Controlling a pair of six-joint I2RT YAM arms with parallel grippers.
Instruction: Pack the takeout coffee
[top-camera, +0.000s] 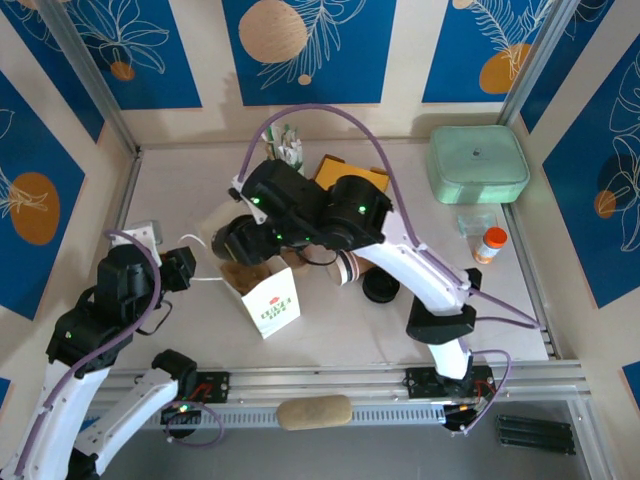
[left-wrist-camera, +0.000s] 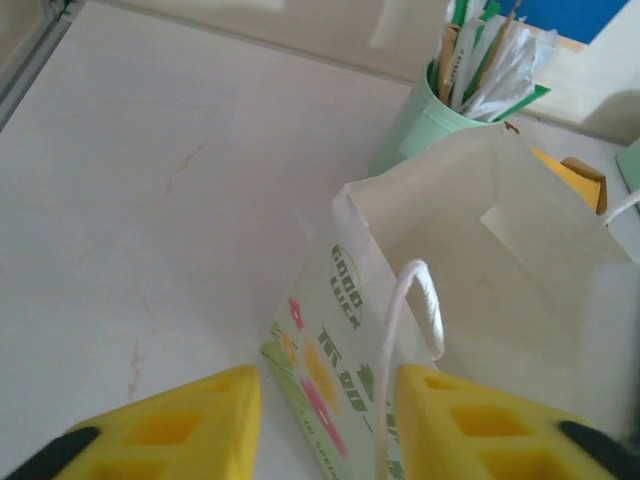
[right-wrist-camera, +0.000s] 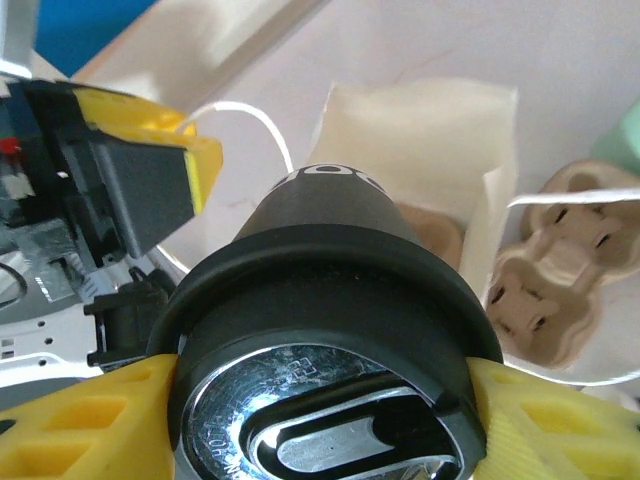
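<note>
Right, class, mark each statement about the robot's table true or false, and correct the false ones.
1. The right fingers grip a black flask. True.
2. The paper bag lies flat on its side. False: it stands upright with its mouth open.
3. The mint-green cup holds utensils. True.
4. The black lid is inside the bag. False: it lies on the table, to the right of the bag.
5. The left fingers hold the mint-green cup. False: they sit on either side of the bag's white handle.
</note>
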